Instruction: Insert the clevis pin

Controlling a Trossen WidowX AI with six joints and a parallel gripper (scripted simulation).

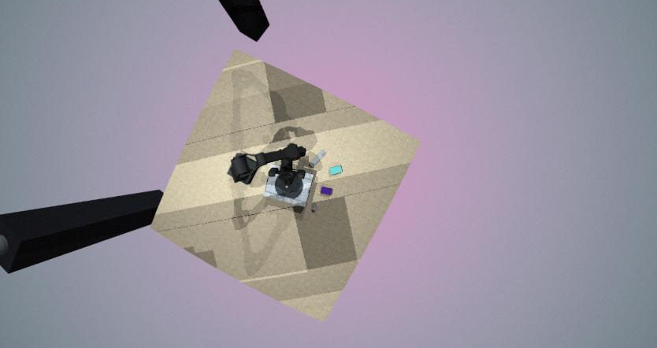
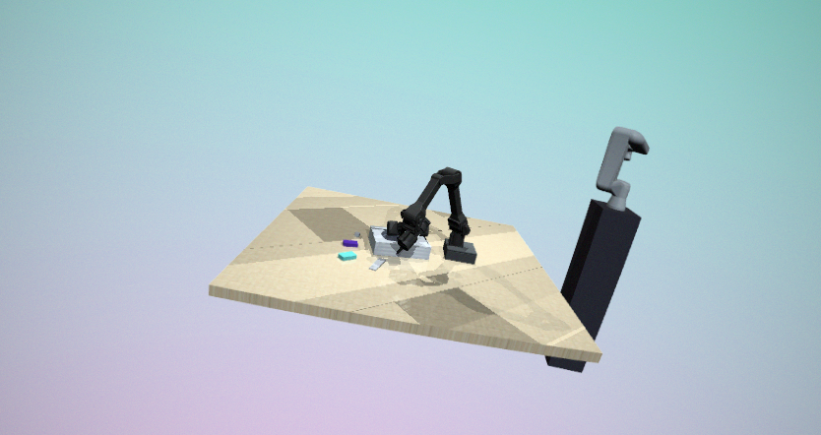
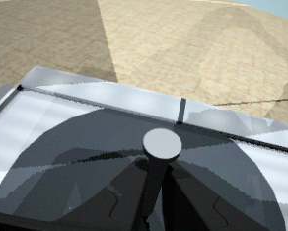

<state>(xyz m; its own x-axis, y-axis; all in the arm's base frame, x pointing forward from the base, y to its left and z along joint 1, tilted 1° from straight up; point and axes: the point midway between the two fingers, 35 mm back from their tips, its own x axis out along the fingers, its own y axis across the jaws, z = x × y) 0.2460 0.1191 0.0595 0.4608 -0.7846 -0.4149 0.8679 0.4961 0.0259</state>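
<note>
obstacles beside the tray [image 1: 271, 195] [image 2: 402, 250] [image 3: 54, 77]
cyan block [image 1: 335, 170] [image 2: 347, 256], purple block [image 1: 326, 190] [image 2: 350, 242] stand apart; a gap between them offers passage.

1 round-headed pin [image 1: 287, 186] [image 3: 162, 143] points head-up over 1 grey disc [image 1: 295, 190] [image 3: 237, 173] in 1 tray [image 1: 272, 195] [image 2: 401, 251] [image 3: 59, 78].

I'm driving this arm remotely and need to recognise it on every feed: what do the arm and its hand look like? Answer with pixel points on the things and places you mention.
The arm [image 1: 276, 155] [image 2: 427, 197] is black all over, with slim links, bulky rounded joints and a dark, boxy base. The hand [image 3: 154, 169] is black too, with tapering fingers. I make out no cables or lettering.
</note>
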